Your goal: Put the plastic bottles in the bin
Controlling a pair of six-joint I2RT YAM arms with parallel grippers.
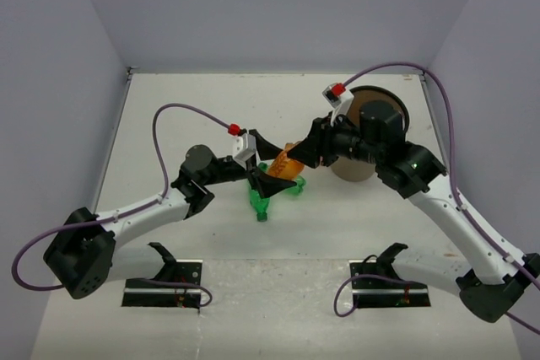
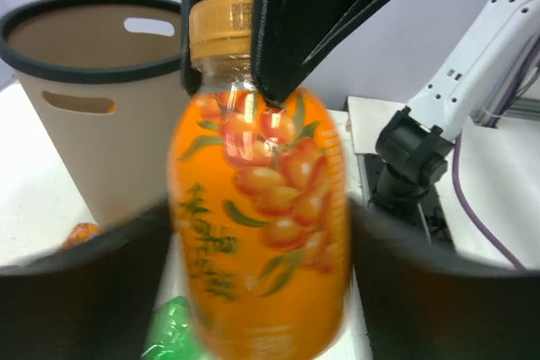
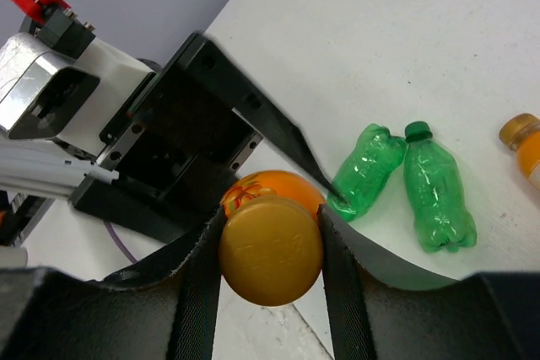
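An orange bottle [image 1: 287, 163] with a fruit label and a gold cap is held in the air by my right gripper. My left gripper [image 1: 272, 166] is open around its body [image 2: 257, 233]. My right gripper [image 1: 301, 155] is shut on its cap [image 3: 270, 250]. Two green ribbed bottles [image 3: 367, 170] [image 3: 437, 200] lie side by side on the table below, also in the top view [image 1: 263, 201]. The brown bin [image 2: 84, 124] with its black rim stands behind the held bottle, and my right arm partly covers it in the top view [image 1: 350, 170]. The clear bottle is out of view.
Another orange bottle [image 3: 523, 137] lies at the right edge of the right wrist view, and part of one shows by the bin's foot [image 2: 80, 233]. Purple walls close in the white table [image 1: 211, 107] on three sides.
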